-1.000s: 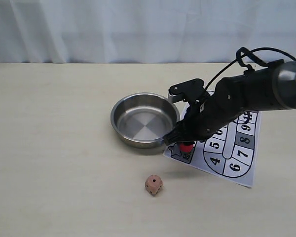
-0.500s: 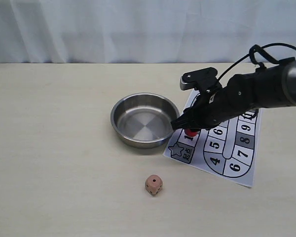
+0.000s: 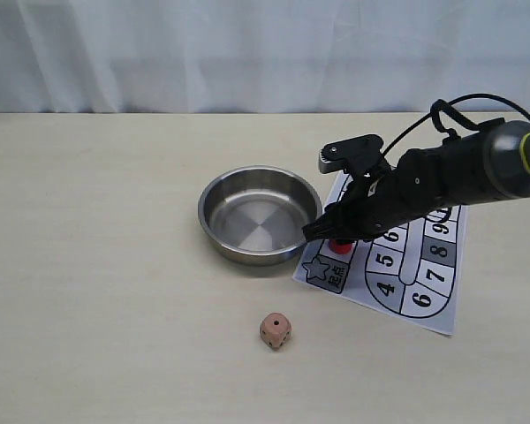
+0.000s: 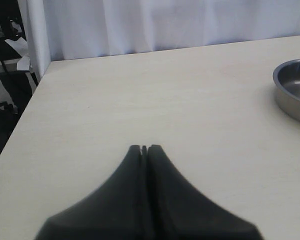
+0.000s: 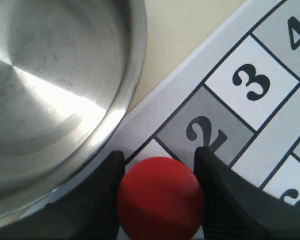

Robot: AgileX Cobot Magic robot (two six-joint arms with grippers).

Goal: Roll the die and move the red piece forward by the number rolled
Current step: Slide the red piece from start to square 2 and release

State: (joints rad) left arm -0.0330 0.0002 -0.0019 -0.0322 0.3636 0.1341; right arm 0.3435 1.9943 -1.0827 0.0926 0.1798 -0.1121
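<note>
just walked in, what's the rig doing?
The right gripper is shut on the small red cylinder piece, holding it over the paper number board at the square just before the 2, beside the steel bowl. Whether the piece touches the paper is unclear. The tan-pink wooden die lies on the table, apart from the bowl. The left gripper is shut on nothing, off over bare table.
</note>
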